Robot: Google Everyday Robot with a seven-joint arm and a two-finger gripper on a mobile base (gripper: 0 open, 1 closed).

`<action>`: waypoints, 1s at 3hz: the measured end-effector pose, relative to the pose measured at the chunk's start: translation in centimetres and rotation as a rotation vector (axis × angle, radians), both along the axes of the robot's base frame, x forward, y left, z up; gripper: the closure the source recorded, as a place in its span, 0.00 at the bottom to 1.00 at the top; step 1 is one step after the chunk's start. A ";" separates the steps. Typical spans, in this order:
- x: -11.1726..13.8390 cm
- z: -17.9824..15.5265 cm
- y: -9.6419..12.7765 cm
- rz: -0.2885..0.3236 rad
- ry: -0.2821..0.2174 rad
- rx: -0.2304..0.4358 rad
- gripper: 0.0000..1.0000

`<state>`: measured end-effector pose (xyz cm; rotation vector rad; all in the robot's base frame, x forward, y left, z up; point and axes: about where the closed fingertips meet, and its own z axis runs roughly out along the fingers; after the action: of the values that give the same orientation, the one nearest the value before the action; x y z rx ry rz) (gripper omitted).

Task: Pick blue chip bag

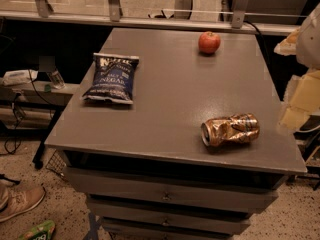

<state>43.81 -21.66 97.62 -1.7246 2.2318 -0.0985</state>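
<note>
— Blue chip bag point(111, 78), item one: where?
— Flat on the table point(170, 109), left side, toward the far half, white lettering up, touching nothing.
— Other stock?
— Red apple point(209, 42) near the far edge; crushed gold-brown can point(230, 129) on its side, front right, mouth facing left. Drawers point(165, 196) below, contents hidden.
— Your claw?
— My claw point(301, 101): pale shape beyond the table's right edge, cut off by the frame, well apart from the bag. Open or closed, I cannot tell.

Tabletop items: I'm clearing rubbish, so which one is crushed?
The gold-brown can, front right, dented and on its side; the blue chip bag and apple look intact. The pincer sits at the right edge.
</note>
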 end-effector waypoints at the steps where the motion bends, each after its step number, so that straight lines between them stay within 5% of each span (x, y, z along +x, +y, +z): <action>1: 0.0 0.0 0.0 0.000 0.000 0.001 0.00; 2: 3.1 -2.2 3.1 0.004 0.034 0.100 0.00; 3: 9.0 -5.6 8.6 -0.007 0.075 0.211 0.00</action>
<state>52.80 -13.07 92.02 -1.6320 2.2103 0.1969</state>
